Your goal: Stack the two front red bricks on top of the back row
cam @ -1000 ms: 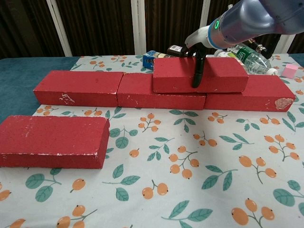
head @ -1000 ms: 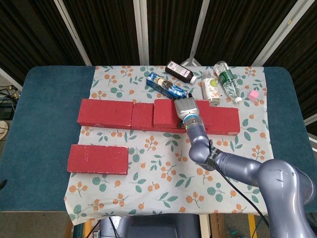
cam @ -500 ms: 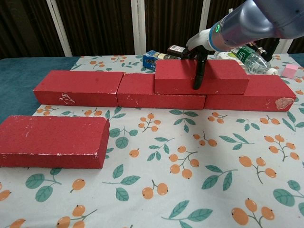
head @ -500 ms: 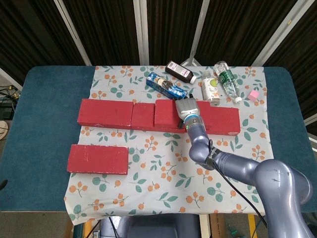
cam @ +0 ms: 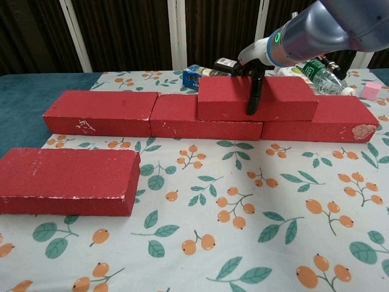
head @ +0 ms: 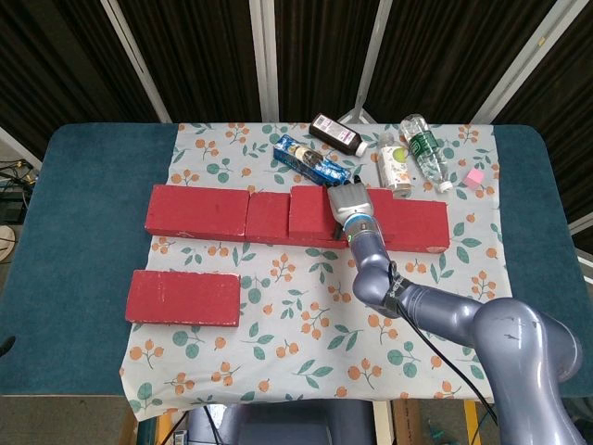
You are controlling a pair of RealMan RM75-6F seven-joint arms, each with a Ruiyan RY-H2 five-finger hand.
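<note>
Back row (head: 199,212) of red bricks spans the cloth; the front brick (head: 183,298) lies before its left end. On top, over the middle-right seam, the stacked brick (cam: 225,97), right hand (head: 349,206) clamped on it.

The right hand (cam: 254,67) grips the stacked brick (cam: 257,97), one dark finger down its front face. That brick rests across the middle and right bricks of the back row (cam: 206,115). One front brick (cam: 67,180) lies on the floral cloth (cam: 243,231), left.
</note>
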